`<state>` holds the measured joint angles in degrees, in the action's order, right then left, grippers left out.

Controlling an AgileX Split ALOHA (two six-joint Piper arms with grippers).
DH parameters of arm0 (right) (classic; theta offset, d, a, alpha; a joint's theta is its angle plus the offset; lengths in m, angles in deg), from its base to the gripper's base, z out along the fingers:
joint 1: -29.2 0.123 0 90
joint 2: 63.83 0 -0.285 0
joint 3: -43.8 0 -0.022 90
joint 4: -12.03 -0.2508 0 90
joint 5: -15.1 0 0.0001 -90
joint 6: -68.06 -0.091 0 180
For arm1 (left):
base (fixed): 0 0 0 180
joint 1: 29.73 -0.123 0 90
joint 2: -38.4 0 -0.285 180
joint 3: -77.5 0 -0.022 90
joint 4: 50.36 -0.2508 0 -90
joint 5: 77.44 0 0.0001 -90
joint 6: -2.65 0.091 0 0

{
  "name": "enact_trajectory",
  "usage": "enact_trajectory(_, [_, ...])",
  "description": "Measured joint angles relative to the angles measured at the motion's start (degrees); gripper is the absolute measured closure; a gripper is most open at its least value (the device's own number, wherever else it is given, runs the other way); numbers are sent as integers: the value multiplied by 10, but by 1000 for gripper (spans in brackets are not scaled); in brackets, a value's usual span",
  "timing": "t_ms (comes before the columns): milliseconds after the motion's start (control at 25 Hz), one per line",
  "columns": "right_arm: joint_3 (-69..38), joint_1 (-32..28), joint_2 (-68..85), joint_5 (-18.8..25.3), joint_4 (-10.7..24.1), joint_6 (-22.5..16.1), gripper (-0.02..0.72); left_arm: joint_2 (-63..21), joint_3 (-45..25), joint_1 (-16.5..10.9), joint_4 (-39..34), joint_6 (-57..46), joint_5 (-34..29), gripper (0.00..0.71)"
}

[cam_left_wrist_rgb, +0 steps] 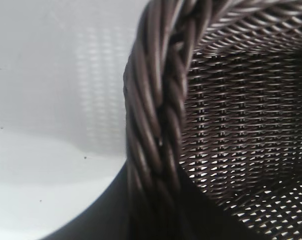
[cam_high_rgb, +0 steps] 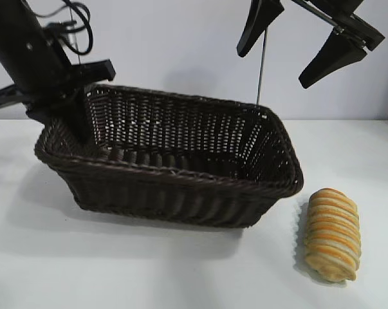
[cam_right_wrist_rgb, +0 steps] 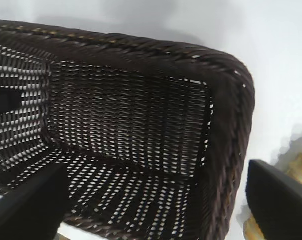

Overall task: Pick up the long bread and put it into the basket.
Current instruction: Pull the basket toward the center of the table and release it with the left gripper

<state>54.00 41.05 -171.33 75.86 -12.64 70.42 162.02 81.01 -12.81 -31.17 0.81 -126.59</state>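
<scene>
Below right end effector (cam_high_rgb: 290, 46), long bread (cam_high_rgb: 332, 234)

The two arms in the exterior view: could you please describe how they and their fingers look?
Both arms are matt black. The right gripper has two broad, wedge-shaped black fingers that taper to blunt tips, on a black crossbar with a thin metal rod along it. The left gripper is a boxy black body with flat bracket-like parts; looped black cables run behind it. No markings show.

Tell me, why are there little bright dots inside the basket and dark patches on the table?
Right wrist view: light shines through the weave of the basket. Exterior view: the basket and long bread cast soft shadows on the table. Left wrist view: the close rim looks blurry.
</scene>
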Motion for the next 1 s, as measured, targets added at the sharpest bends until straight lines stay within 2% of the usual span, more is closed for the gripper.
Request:
enact_trajectory(400, [0,0,0,0,0,0,29,4,0,0,2,-28,15,613])
enact_trajectory(480, [0,0,0,0,0,0,29,4,0,0,2,-30,15,592])
enact_trajectory(520, [0,0,0,0,0,0,29,4,0,0,2,-30,15,552])
enact_trajectory(600, [0,0,0,0,0,0,31,4,1,0,1,-32,13,417])
enact_trajectory(720, [0,0,0,0,0,0,30,3,6,0,1,-32,7,144])
enact_trajectory(840, [0,0,0,2,0,0,30,-9,10,0,-11,-39,1,49])
enact_trajectory(1000, [0,0,0,2,0,0,30,-51,19,0,-55,-56,-7,22])
